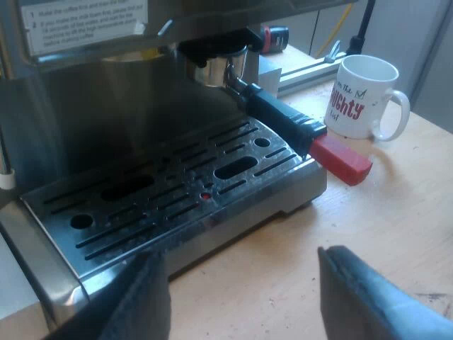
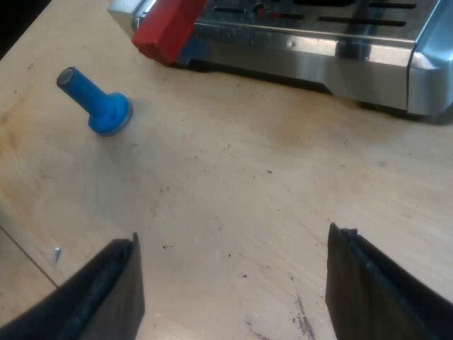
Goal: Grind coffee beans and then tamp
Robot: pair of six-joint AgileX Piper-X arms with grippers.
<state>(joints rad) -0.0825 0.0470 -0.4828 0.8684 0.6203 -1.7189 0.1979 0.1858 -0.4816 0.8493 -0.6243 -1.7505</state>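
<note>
Pale wooden tabletop (image 2: 233,177), flecked with dark specks, brightly lit; beyond the mug (image 1: 364,99), a metal rail (image 1: 304,71) and grey wall panels (image 1: 410,35).

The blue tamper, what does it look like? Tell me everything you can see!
The blue tamper looks like smooth plastic: a round stem with a flat, darker top end, widening into a thick disc foot with a thin grey edge underneath. It stands on that foot on the wooden table, and nothing else touches it. The holder's red handle end is near but apart. My right gripper is open, well away from it.
</note>
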